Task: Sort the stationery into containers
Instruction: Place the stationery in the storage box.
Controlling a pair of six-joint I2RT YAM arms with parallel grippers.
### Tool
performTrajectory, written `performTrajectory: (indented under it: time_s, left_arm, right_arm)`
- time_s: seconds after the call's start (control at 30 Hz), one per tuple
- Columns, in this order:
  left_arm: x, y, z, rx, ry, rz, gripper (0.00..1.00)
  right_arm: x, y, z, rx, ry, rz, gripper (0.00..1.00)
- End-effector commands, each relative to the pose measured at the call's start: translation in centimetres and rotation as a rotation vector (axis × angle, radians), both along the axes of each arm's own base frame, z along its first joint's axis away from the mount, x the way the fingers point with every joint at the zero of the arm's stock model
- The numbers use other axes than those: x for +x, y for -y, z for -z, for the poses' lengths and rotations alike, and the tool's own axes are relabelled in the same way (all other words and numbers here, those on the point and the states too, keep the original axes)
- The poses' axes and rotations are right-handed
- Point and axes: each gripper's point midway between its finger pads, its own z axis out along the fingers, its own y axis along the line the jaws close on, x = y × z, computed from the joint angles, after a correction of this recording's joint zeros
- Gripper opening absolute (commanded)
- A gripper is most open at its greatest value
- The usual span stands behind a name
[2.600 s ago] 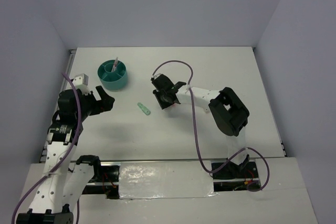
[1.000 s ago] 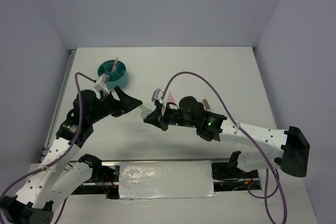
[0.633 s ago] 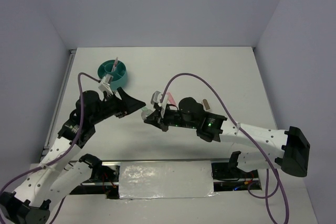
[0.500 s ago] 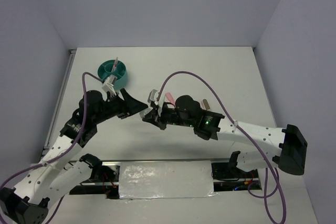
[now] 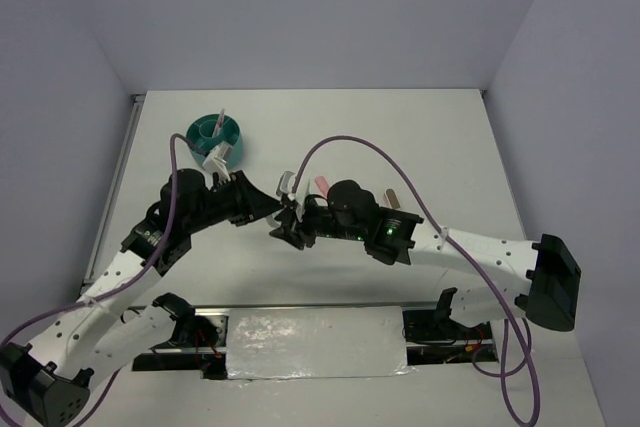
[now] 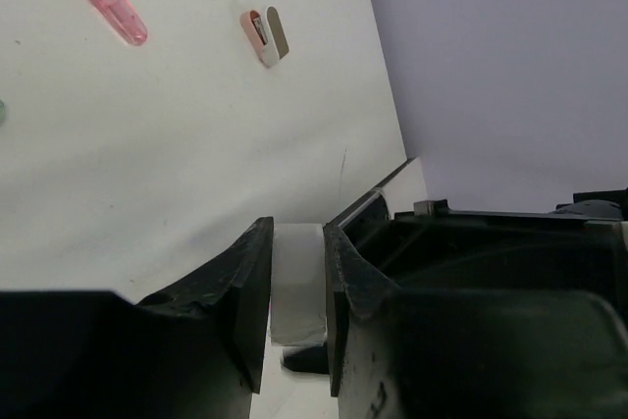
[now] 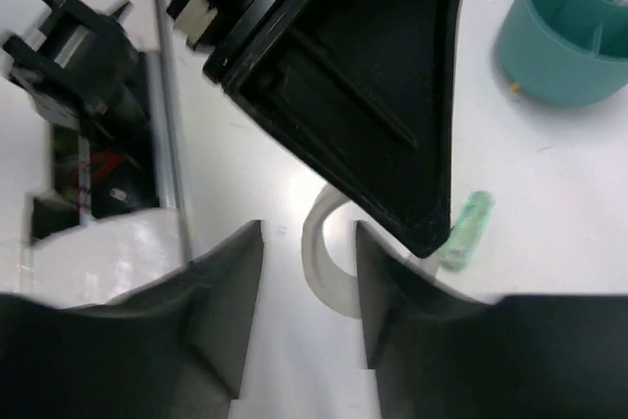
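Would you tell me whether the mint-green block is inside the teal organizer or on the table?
Out: the mint-green block lies on the table, apart from the teal organizer.

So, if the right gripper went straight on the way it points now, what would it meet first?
Most likely the left gripper: its black finger fills the right wrist view just past the white tape ring between the fingers of the right gripper. Depth is unclear.
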Motion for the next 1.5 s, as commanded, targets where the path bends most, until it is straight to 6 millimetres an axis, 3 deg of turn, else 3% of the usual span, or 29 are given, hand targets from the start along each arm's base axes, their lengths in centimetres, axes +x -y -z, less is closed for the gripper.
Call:
performTrajectory:
  time_s: [0.0, 0.03, 0.1, 0.13, 0.17, 0.2, 0.23, 0.27, 0.3, 0.33, 0.37, 0.43, 0.5, 0.53, 0.7, 0.77, 0.8, 0.87, 0.9, 1.03, 1.23, 1.47]
  left_arm:
    - [1.1, -0.5, -2.5, 0.038, 0.093, -0.030, 0.00]
    - [1.3, -0.8, -2.6, 0.062, 0.109, -0.037, 0.00]
    - [2.8, -1.8, -3.3, 0.120, 0.149, -0.110, 0.00]
    - [3.2, -2.8, -2.4, 0.201, 0.140, -0.144, 0.00]
    - [4.7, -4.5, -3.5, 0.258, 0.177, -0.246, 0.00]
    - [5.8, -5.5, -3.1, 0.321, 0.175, -0.303, 0.00]
    - [6.7, -7.0, -2.6, 0.401, 0.174, -0.354, 0.00]
    - [7.6, -8.1, -3.7, 0.435, 0.195, -0.416, 0.00]
    - [9.2, -10.2, -3.1, 0.521, 0.179, -0.518, 0.00]
    - [10.2, -12.0, -3.1, 0.560, 0.167, -0.589, 0.00]
    - [11.3, -13.0, -4.1, 0.572, 0.185, -0.639, 0.00]
    - [14.0, -15.9, -3.6, 0.638, 0.183, -0.727, 0.00]
    - [16.9, -17.1, -3.9, 0.633, 0.220, -0.724, 0.00]
    - [18.1, -20.3, -3.9, 0.636, 0.200, -0.791, 0.00]
    - [24.9, -25.8, -4.8, 0.583, 0.364, -0.760, 0.00]
    - [26.9, -26.2, -4.6, 0.620, 0.405, -0.690, 0.00]
    - [27.5, -26.5, -5.4, 0.632, 0.436, -0.675, 0.00]
    - [28.2, -26.1, -4.3, 0.630, 0.436, -0.622, 0.00]
    - [28.6, -25.8, -4.9, 0.621, 0.479, -0.616, 0.00]
    - [29.7, -25.6, -2.0, 0.607, 0.460, -0.589, 0.00]
    - [30.4, -26.6, 0.7, 0.636, 0.390, -0.607, 0.00]
    - [30.8, -27.0, 2.0, 0.655, 0.353, -0.615, 0.03]
  right_arm:
    - [0.4, -0.6, -2.1, 0.039, 0.027, 0.017, 0.55]
    - [0.6, -0.5, -1.9, 0.041, 0.018, 0.028, 0.66]
    - [0.9, 0.2, -1.5, 0.036, 0.011, 0.056, 0.99]
    - [1.2, 0.8, -0.6, 0.023, -0.001, 0.091, 1.00]
    - [1.6, 1.4, -0.5, 0.030, -0.003, 0.116, 1.00]
    - [1.7, 2.3, -1.2, 0.057, 0.003, 0.137, 1.00]
    - [2.2, 3.2, -0.1, 0.056, -0.011, 0.166, 1.00]
    - [2.2, 3.9, -0.2, 0.070, -0.013, 0.180, 1.00]
    - [2.1, 4.8, -1.1, 0.105, -0.002, 0.191, 1.00]
    - [2.1, 5.6, -0.1, 0.098, -0.015, 0.207, 1.00]
    - [2.0, 6.1, -0.3, 0.111, -0.011, 0.215, 1.00]
    - [1.6, 7.2, -0.5, 0.126, -0.003, 0.219, 1.00]
    - [1.1, 8.0, -0.5, 0.124, 0.003, 0.221, 1.00]
    - [1.0, 8.3, -0.2, 0.114, -0.001, 0.223, 1.00]
    - [-0.3, 9.6, 0.5, 0.125, -0.010, 0.197, 1.00]
    - [-1.3, 9.6, 0.0, 0.155, -0.009, 0.157, 1.00]
    - [-1.3, 9.7, 0.0, 0.165, -0.006, 0.156, 1.00]
    - [-1.7, 9.7, -0.3, 0.181, -0.002, 0.137, 1.00]
    - [-1.8, 9.7, -0.3, 0.184, -0.001, 0.132, 1.00]
    - [-2.3, 9.5, -0.1, 0.171, -0.013, 0.101, 1.00]
    - [-2.4, 9.6, -0.4, 0.189, -0.003, 0.100, 1.00]
    - [-2.4, 9.5, 0.0, 0.182, -0.007, 0.097, 1.00]
